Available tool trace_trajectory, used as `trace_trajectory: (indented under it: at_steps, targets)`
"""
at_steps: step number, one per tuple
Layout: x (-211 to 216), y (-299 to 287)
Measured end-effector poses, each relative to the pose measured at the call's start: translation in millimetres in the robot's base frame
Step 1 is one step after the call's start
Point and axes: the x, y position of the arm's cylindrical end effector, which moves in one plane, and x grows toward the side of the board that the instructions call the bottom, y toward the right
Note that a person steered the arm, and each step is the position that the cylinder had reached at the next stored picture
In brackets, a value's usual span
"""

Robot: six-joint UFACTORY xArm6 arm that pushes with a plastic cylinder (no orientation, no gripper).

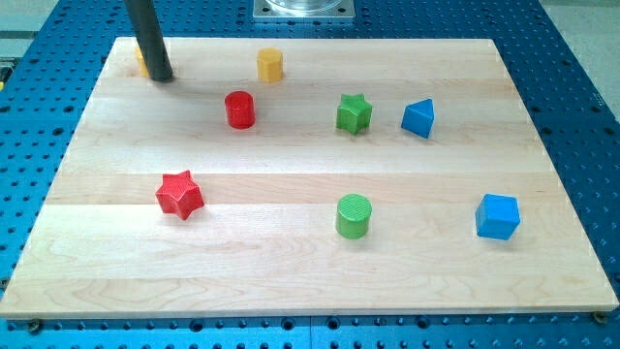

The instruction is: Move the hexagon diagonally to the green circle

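**Mia:** Where is my tip [163,79]?

**Ben:** Up in the view's top left corner of the wooden board [310,271]. The dark rod [147,34] comes down from the top edge, leaning a little. My tip touches the board right beside a small orange block [140,64]. The rod hides most of that block, so I cannot tell its shape.

**Mia:** Is there a claw?

**Ben:** No claw shows, just the rod, so nothing is gripped.

**Mia:** Where is the hexagon?

**Ben:** The yellow hexagon [270,65] sits near the top, to the right of my tip, not touching it. The green circle [354,215] is far down toward the bottom right of it.

**Mia:** Other blocks?

**Ben:** A red round block [239,110], a red star [179,194], a green star [354,113], a blue pointy block [418,118], a blue cube [498,215].

**Mia:** Any words?

**Ben:** None that I can read.
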Motion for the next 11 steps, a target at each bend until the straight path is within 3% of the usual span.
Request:
trace_trajectory:
  at_steps: [3,5,7,8,9,11]
  targets:
    - [-20,46]
    - [-26,130]
    - [30,242]
    - [8,230]
    - [8,268]
    - [92,276]
